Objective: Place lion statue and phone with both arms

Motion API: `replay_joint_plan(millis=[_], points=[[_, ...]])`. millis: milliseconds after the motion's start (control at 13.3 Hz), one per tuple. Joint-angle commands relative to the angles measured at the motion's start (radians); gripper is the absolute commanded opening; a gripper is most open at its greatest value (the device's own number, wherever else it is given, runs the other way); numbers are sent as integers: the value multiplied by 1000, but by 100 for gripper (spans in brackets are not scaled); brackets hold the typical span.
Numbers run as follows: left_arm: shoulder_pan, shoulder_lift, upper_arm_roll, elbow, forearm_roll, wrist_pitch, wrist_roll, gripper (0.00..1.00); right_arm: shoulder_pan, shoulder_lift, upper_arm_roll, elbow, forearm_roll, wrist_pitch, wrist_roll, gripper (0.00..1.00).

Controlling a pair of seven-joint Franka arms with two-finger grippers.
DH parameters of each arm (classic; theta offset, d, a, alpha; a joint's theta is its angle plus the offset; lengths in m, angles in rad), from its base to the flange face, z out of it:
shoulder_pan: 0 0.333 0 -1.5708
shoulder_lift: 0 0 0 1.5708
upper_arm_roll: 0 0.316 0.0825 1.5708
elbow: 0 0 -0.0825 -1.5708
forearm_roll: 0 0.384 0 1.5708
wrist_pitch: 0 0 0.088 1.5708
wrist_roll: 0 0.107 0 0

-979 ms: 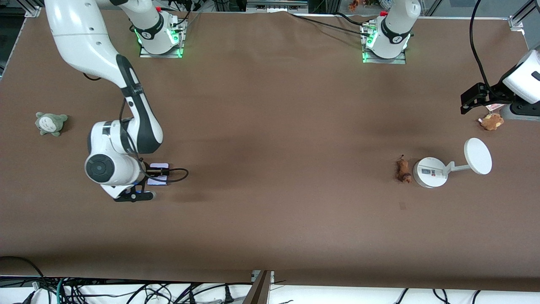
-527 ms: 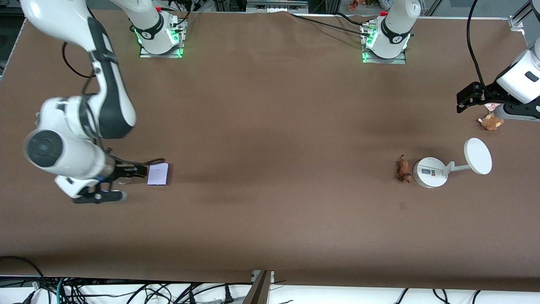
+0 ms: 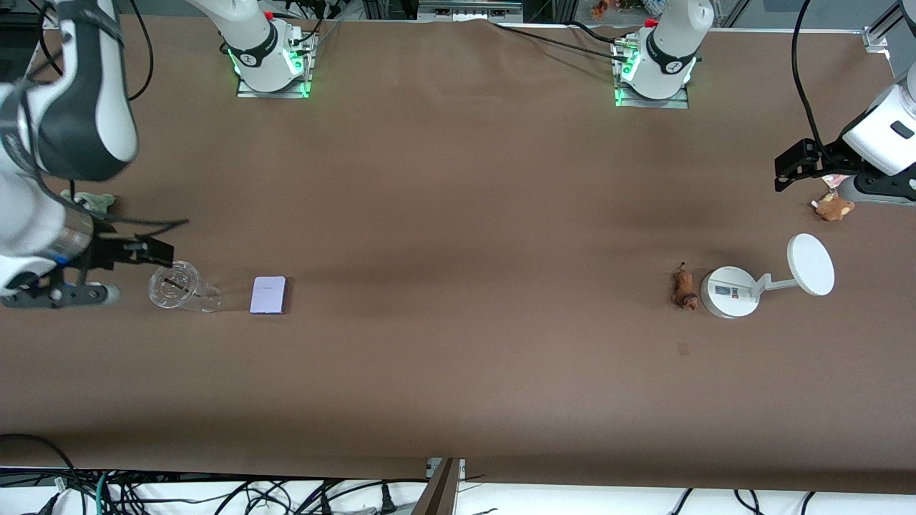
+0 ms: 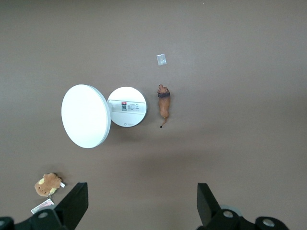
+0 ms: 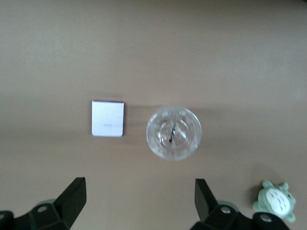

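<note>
The lion statue (image 3: pixel 684 287) lies on its side on the brown table (image 3: pixel 458 343), toward the left arm's end, just beside the round base of a white stand (image 3: pixel 731 292) whose tilted disc sticks out toward the table's end; whether the two touch I cannot say. Farther from the front camera than the stand sits a small brown plush with a tag (image 3: pixel 833 207). The left gripper (image 3: pixel 800 164) hangs over the table near that plush, well away from the lion, its fingers spread wide in the left wrist view with nothing between them. At the right arm's end the phone (image 3: pixel 268 295) lies flat and alone, with a clear glass tumbler (image 3: pixel 176 287) beside it, and a grey-green plush (image 3: pixel 91 201) farther from the front camera, partly hidden by the arm. The right gripper (image 3: pixel 139 249) hovers near the tumbler, clear of the phone, fingers wide apart and empty. To my eye both things look set down and the arms are clear, so little remains but to pull away. The stand's base carries a small label with a red mark, and the phone shows a faint line of text; neither is readable.
</note>
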State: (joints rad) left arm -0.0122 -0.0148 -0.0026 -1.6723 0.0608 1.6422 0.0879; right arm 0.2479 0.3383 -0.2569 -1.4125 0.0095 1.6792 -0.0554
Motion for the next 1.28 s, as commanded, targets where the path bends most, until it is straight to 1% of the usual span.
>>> replay_joint_plan(millis=[0, 75, 151, 301, 377, 603, 753, 979, 1205], points=[[11, -1, -8, 5, -12, -5, -2, 100, -18, -102, 14, -54, 0, -35, -3, 100], [11, 6, -8, 17, -6, -5, -2, 100, -18, -145, 22, -97, -8, -33, -4, 100], [14, 16, -8, 26, -6, -5, 4, 100, -25, -178, 43, -127, -6, -29, -3, 100], [21, 27, -7, 39, -6, -5, 10, 100, -99, -250, 114, -181, -11, -32, -7, 100], [20, 33, -7, 42, -6, -4, 9, 100, -125, -281, 122, -207, -11, -30, -8, 100], [14, 33, -8, 43, -4, -4, 1, 100, -177, -326, 140, -227, -6, -45, -17, 100], [18, 33, -7, 43, -6, -4, 10, 100, -177, -314, 140, -203, -11, -79, -14, 100], [15, 33, -8, 43, -6, -4, 3, 100, -179, -272, 137, -134, -11, -131, -15, 100], [17, 33, -8, 43, -6, -5, 7, 100, -176, -268, 137, -131, -11, -131, -17, 100]])
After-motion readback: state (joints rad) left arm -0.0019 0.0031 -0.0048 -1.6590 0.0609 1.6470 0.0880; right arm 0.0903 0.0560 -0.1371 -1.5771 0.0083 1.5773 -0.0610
